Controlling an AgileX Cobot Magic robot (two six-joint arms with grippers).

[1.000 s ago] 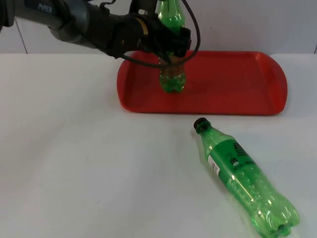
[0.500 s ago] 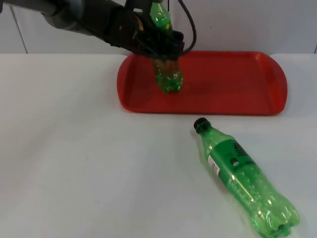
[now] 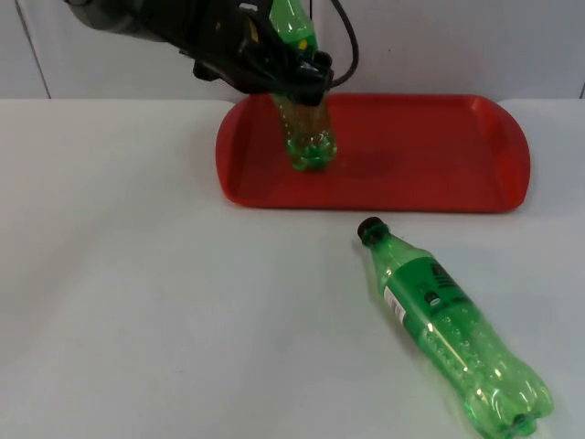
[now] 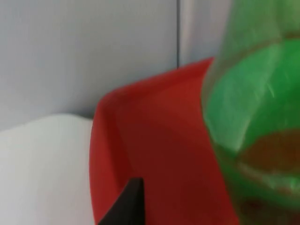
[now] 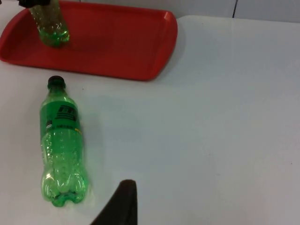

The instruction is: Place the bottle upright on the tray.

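The left pincer [image 3: 297, 84] grips a green bottle [image 3: 306, 110] over the left part of the red tray [image 3: 430, 155].

The bottle stands nearly straight up, its top leaning a little to the left and its bottom low over the tray floor; I cannot tell if it touches. It was straighter a second ago, and the arm has moved a little to the left. A second bottle [image 3: 448, 325] lies flat on the white bench [image 3: 137, 293], cap toward the tray's near edge. The tray's right side is bare. The right pincer [image 5: 123, 201] waits above the bench; it is empty, but I cannot tell whether it is open or closed.
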